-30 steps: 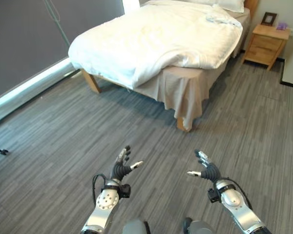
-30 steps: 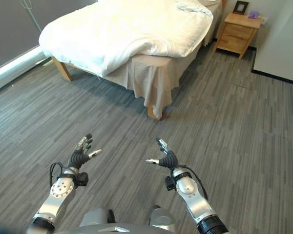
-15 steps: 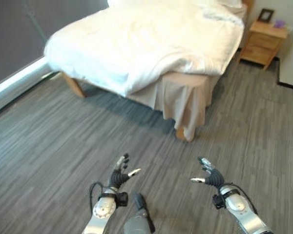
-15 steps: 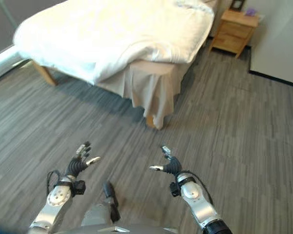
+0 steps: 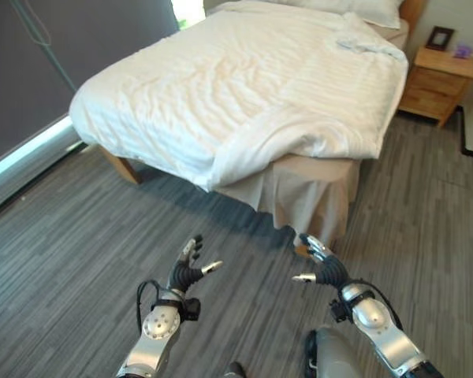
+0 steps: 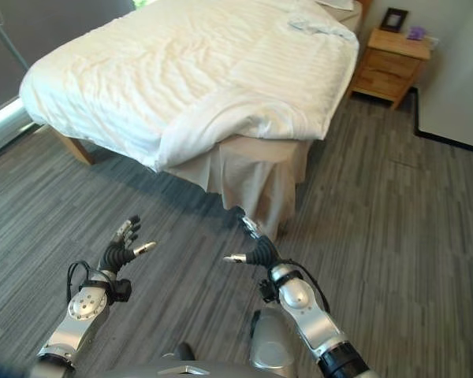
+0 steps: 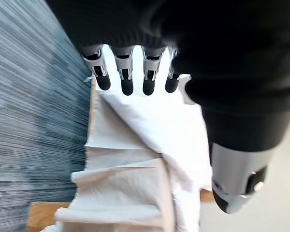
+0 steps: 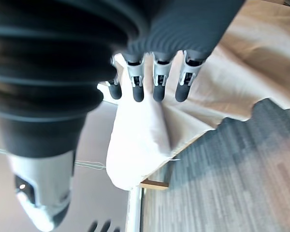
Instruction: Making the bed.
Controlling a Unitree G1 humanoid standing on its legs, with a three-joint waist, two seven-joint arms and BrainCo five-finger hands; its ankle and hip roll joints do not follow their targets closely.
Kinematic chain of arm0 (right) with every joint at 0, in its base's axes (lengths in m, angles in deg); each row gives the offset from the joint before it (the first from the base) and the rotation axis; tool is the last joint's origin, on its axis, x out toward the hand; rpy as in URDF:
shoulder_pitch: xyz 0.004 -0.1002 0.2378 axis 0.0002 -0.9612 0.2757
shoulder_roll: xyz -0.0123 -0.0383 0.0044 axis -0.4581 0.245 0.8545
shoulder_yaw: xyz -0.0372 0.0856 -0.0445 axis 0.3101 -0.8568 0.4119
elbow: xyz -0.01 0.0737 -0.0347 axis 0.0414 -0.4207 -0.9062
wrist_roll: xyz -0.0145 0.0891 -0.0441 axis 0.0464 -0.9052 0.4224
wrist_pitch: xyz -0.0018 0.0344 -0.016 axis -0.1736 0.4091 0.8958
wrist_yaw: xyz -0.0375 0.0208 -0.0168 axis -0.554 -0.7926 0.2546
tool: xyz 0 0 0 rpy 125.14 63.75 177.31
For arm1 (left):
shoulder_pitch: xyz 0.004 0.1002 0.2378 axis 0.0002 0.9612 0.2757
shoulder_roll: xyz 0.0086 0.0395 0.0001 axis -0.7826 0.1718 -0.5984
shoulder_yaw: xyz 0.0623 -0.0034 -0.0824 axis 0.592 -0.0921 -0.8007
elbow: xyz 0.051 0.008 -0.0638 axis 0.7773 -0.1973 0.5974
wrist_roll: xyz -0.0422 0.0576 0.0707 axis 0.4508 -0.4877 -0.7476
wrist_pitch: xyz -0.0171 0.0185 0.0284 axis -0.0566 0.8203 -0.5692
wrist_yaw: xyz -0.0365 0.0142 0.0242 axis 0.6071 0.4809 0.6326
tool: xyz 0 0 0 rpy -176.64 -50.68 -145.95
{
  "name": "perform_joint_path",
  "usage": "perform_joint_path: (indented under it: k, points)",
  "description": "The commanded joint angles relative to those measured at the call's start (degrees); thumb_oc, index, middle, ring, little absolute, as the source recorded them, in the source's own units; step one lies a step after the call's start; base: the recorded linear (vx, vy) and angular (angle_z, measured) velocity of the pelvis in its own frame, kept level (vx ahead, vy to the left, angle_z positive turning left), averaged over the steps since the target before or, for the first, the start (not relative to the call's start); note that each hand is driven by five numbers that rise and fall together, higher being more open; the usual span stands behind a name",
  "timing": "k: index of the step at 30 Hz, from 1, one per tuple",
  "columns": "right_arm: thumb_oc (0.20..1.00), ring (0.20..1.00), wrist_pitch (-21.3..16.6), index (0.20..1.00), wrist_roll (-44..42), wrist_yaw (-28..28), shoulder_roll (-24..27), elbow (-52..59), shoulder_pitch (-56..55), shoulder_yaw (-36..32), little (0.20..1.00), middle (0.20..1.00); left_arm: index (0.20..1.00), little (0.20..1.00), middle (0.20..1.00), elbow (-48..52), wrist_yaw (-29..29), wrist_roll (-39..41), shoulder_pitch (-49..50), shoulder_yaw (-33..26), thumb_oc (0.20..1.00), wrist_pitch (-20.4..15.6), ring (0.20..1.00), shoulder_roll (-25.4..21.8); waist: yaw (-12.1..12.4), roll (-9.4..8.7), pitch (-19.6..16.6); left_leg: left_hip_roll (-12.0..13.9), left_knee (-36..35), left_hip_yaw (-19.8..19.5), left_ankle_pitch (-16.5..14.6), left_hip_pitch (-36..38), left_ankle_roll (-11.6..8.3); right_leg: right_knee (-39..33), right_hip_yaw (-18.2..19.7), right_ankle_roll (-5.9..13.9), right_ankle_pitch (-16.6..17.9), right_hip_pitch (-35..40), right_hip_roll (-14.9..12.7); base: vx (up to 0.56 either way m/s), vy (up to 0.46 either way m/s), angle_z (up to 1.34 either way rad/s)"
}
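Observation:
The bed (image 5: 311, 189) stands ahead with a rumpled white duvet (image 5: 244, 87) spread over it. One duvet corner is folded back above the beige bed skirt (image 6: 252, 173) at the near corner. Pillows (image 5: 363, 9) lie at the head, with a crumpled bit of cloth (image 5: 363, 43) beside them. My left hand (image 5: 187, 270) is held out open over the floor, short of the bed. My right hand (image 5: 321, 265) is open too, just in front of the near corner's skirt and touching nothing. The duvet (image 7: 150, 135) and the skirt (image 8: 222, 77) show past the straight fingers in the wrist views.
A wooden nightstand (image 5: 435, 83) with a small picture frame (image 5: 440, 37) stands at the bed's far right. A dark wall with a light strip along its base (image 5: 27, 153) runs on the left. Grey plank floor (image 5: 426, 205) lies open to the right of the bed.
The camera has come nearer the bed, which now looms larger. Both hands stay open and held out; the right one now reaches close to the bed's near corner.

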Motion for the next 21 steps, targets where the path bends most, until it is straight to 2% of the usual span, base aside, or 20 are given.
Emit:
perform_joint_path:
  k: [1,3,5,6,7,8,9,10,11,12,13,14,15,16,17,18,19,20,21]
  points:
    - [1.000,1.000,-1.78,1.000,-0.98,0.63,-0.13,-0.11,0.53,-2.03,1.000,1.000,1.000,1.000,1.000,0.22,0.56,0.66,-4.99,-0.29,1.000,-3.15,1.000,1.66,-3.28,0.94,-1.94,0.23,-0.06,3.24,-2.64,2.45,-2.59,-9.76,-0.35,5.00,1.37,4.99,2.91,0.30,-0.124,-0.17]
    - [1.000,1.000,-1.74,1.000,-0.65,0.46,0.11,-0.21,-0.05,-2.06,1.000,1.000,1.000,1.000,1.000,-0.07,0.65,0.44,-5.31,-0.10,1.000,-3.43,1.000,2.04,-3.74,0.83,-2.53,-0.20,-0.06,2.65,-3.74,4.20,-2.70,-11.52,0.57,4.90,1.61,6.26,3.17,0.32,-0.128,-0.14]
    - [1.000,1.000,-1.70,1.000,-0.71,0.09,0.30,-0.72,-0.91,-1.79,1.000,1.000,1.000,1.000,1.000,-0.19,0.60,0.16,-5.44,0.17,1.000,-3.73,1.000,2.45,-3.85,1.21,-2.97,0.65,5.57,2.19,-4.04,4.67,-3.89,-13.08,0.49,3.87,1.16,9.55,3.85,0.32,-0.154,-0.12]
    - [1.000,1.000,-1.74,1.000,-0.79,0.13,0.58,-1.20,-0.74,-1.67,1.000,1.000,1.000,1.000,1.000,0.02,0.39,0.03,-6.09,0.45,1.000,-3.86,1.000,2.59,-3.65,1.40,-2.75,1.92,11.32,1.86,-2.37,3.22,-5.01,-13.85,0.48,2.91,0.68,11.47,4.62,0.13,-0.111,-0.06]
    - [1.000,1.000,-1.75,1.000,-0.79,0.13,0.56,-1.22,-0.68,-1.68,1.000,1.000,1.000,1.000,1.000,0.00,0.37,0.02,-6.16,0.44,1.000,-3.87,1.000,2.57,-3.70,1.31,-2.79,1.93,11.53,1.79,-2.25,2.91,-5.05,-13.93,0.43,2.79,0.83,11.32,4.58,0.17,-0.162,-0.08]
    - [1.000,1.000,-1.88,1.000,-0.86,0.08,0.96,-1.17,-0.43,-1.56,1.000,1.000,1.000,1.000,1.000,0.43,0.06,-0.18,-6.84,0.51,1.000,-4.09,1.000,2.35,-3.59,1.20,-2.29,4.32,19.30,1.58,0.23,1.14,-6.62,-14.63,0.65,1.59,0.06,13.37,5.41,0.29,-0.254,-0.15]
    - [1.000,1.000,-1.88,1.000,-1.43,-0.16,1.64,-0.57,-0.24,-1.60,1.000,1.000,1.000,1.000,1.000,1.43,-0.09,0.10,-7.81,0.66,1.000,-4.47,1.000,1.86,-2.71,0.47,-1.26,8.42,35.03,-1.23,6.54,-4.05,-8.94,-15.66,1.70,-1.13,-1.85,16.39,6.61,0.29,-0.251,-0.20]
    - [1.000,1.000,-1.87,1.000,-1.44,-0.18,1.60,-0.56,-0.20,-1.64,1.000,1.000,1.000,1.000,1.000,1.43,-0.10,0.10,-7.87,0.67,1.000,-4.46,1.000,1.81,-2.81,0.38,-1.39,8.39,35.18,-1.37,6.70,-4.46,-8.90,-15.72,1.60,-1.21,-1.69,16.16,6.55,0.26,-0.242,-0.29]
    - [1.000,1.000,-1.76,1.000,-1.90,0.08,1.92,-0.23,-0.28,-1.83,1.000,1.000,1.000,1.000,1.000,2.29,-1.34,-1.24,-8.78,1.29,1.000,-4.50,1.000,1.48,-1.78,-0.76,0.03,8.59,43.33,-3.59,8.72,-8.94,-9.33,-15.98,2.08,-2.21,-2.03,17.46,6.39,0.16,-0.123,-0.46]
    - [1.000,1.000,-1.83,1.000,-1.90,0.21,2.33,-0.03,-0.10,-1.90,1.000,1.000,1.000,1.000,1.000,2.77,-3.01,-3.48,-9.54,1.56,1.000,-4.45,1.000,1.16,-0.92,-1.73,0.96,8.30,46.64,-4.43,7.10,-11.93,-8.59,-15.99,3.13,-2.26,-2.62,18.34,6.01,0.34,-0.073,-0.89]
    - [1.000,1.000,-1.76,1.000,-1.36,0.23,2.50,-0.15,0.04,-1.58,1.000,1.000,1.000,1.000,1.000,4.19,-5.14,-5.63,-9.78,0.90,1.000,-4.66,1.000,1.19,0.23,-1.90,1.25,7.85,43.52,-4.45,4.90,-14.63,-7.25,-15.99,4.77,-1.41,-3.71,19.39,5.52,0.27,0.007,-0.88]
    - [1.000,1.000,-1.76,1.000,-1.36,0.23,2.49,-0.15,0.04,-1.57,1.000,1.000,1.000,1.000,1.000,4.20,-5.14,-5.63,-9.77,0.90,1.000,-4.65,1.000,1.19,0.28,-1.91,1.24,7.84,43.49,-4.38,4.90,-14.60,-7.24,-15.99,4.83,-1.40,-3.70,19.37,5.50,0.39,0.135,-1.08]
    - [1.000,1.000,-2.10,1.000,-0.55,0.25,2.65,0.10,-0.01,-1.48,1.000,1.000,1.000,1.000,1.000,6.43,-7.78,-7.30,-9.32,-1.44,1.000,-4.93,1.000,0.95,1.26,-0.84,1.30,8.26,35.50,-4.44,3.57,-15.43,-6.39,-15.99,6.14,-0.10,-4.78,19.85,5.83,0.20,0.092,-0.59]
    - [1.000,1.000,-2.10,1.000,-0.55,0.26,2.66,0.10,0.01,-1.44,1.000,1.000,1.000,1.000,1.000,6.51,-7.82,-7.34,-9.28,-1.48,1.000,-4.88,1.000,0.97,1.34,-1.05,1.20,7.95,34.93,-4.13,3.98,-15.27,-6.23,-15.99,6.28,-0.06,-4.59,19.64,5.56,0.39,0.234,-0.50]
    - [1.000,1.000,-2.39,1.000,-0.28,-0.09,2.50,0.73,-0.53,-1.39,1.000,1.000,1.000,1.000,1.000,8.64,-9.19,-9.62,-8.50,-3.37,1.000,-4.81,1.000,0.27,1.48,0.65,0.34,7.73,22.55,-2.92,3.53,-15.08,-5.73,-15.99,6.87,1.36,-5.23,19.45,6.12,0.20,0.150,-0.32]
    - [1.000,1.000,-2.36,1.000,-0.28,-0.11,2.59,0.80,-0.67,-1.31,1.000,1.000,1.000,1.000,1.000,8.88,-9.25,-9.76,-8.22,-3.42,1.000,-4.67,1.000,0.38,1.70,0.30,0.19,6.99,20.80,-2.26,4.16,-13.97,-5.63,-15.99,7.18,1.55,-5.33,19.53,5.60,0.46,0.294,-0.45]
    - [1.000,1.000,-2.47,1.000,-0.23,-0.68,2.75,0.69,-1.59,-1.23,1.000,1.000,1.000,1.000,1.000,9.37,-10.83,-12.71,-8.65,-5.46,1.000,-4.20,1.000,-1.01,1.86,2.08,-0.63,6.77,10.56,-0.67,6.41,-15.30,-5.93,-15.99,7.83,2.44,-6.59,20.63,6.47,0.28,0.156,-0.40]
    - [1.000,1.000,-2.46,1.000,-0.24,-0.69,2.78,0.72,-1.67,-1.20,1.000,1.000,1.000,1.000,1.000,9.43,-10.89,-12.82,-8.55,-5.45,1.000,-4.15,1.000,-0.95,2.02,1.86,-0.69,6.23,9.07,-0.25,7.13,-14.44,-5.90,-15.99,8.02,2.54,-6.69,20.70,6.16,0.51,0.251,-0.24]
    - [1.000,1.000,-2.35,1.000,-0.13,-0.95,3.25,0.72,-2.51,-1.30,1.000,1.000,1.000,1.000,1.000,9.14,-12.56,-15.42,-11.31,-6.71,1.000,-3.34,1.000,-2.65,1.58,2.88,-0.96,7.38,5.68,2.45,10.18,-15.73,-6.61,-15.99,7.69,2.70,-7.68,22.24,6.55,0.37,0.148,-0.19]
